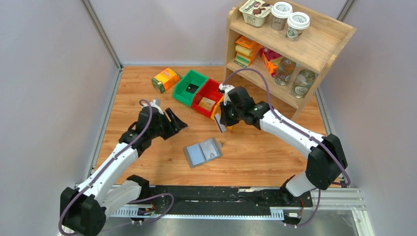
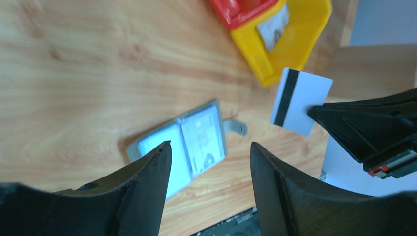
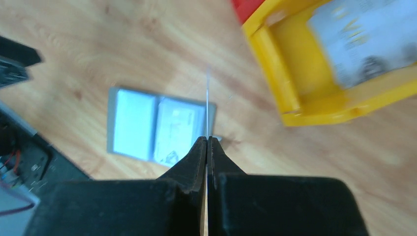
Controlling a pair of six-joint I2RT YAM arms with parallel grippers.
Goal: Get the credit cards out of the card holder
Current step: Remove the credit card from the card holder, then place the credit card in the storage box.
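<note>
Credit card [image 2: 300,101] clamped in right end effector [image 3: 207,140] shows its black stripe in left-wrist and top external views, while left end effector [image 2: 210,147] stands apart, empty.

Bright even light, soft shadows, blurred wrist views

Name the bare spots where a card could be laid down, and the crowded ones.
Free: bare wood between the card holder and the right arm; also the back-left corner, between the carton and the wall. Crowded: around the green bin, red bin and yellow bin.
</note>
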